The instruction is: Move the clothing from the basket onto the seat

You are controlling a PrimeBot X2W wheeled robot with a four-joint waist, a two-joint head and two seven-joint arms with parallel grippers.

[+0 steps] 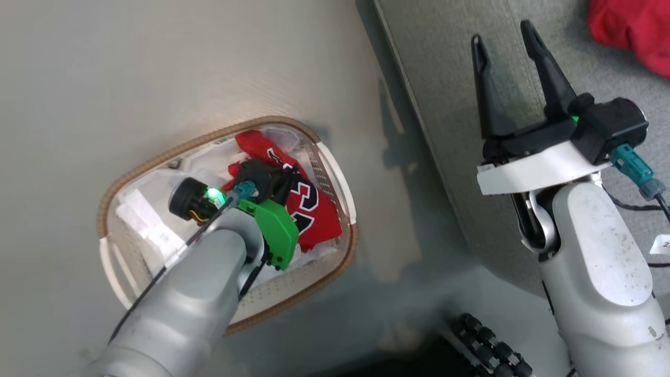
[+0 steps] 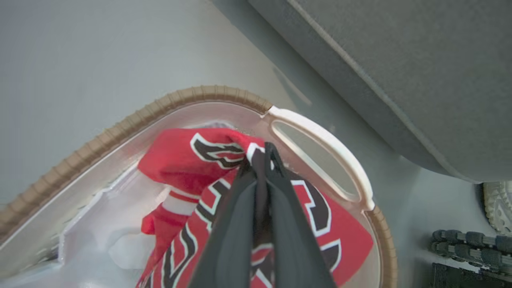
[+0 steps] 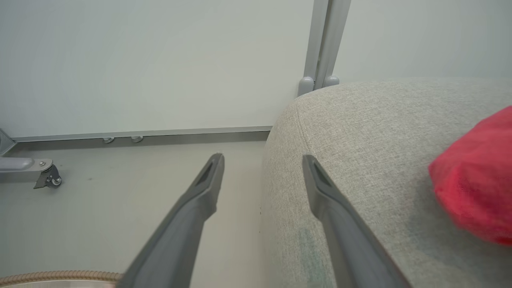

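Left wrist view: left end effector (image 2: 262,155) clamps the jersey (image 2: 176,160).

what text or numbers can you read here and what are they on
"3", black with white edging, on the red jersey in the basket; the left tool hides the digit beside it.
White tag at the head view's right edge: starts "2", cut off, unreadable.
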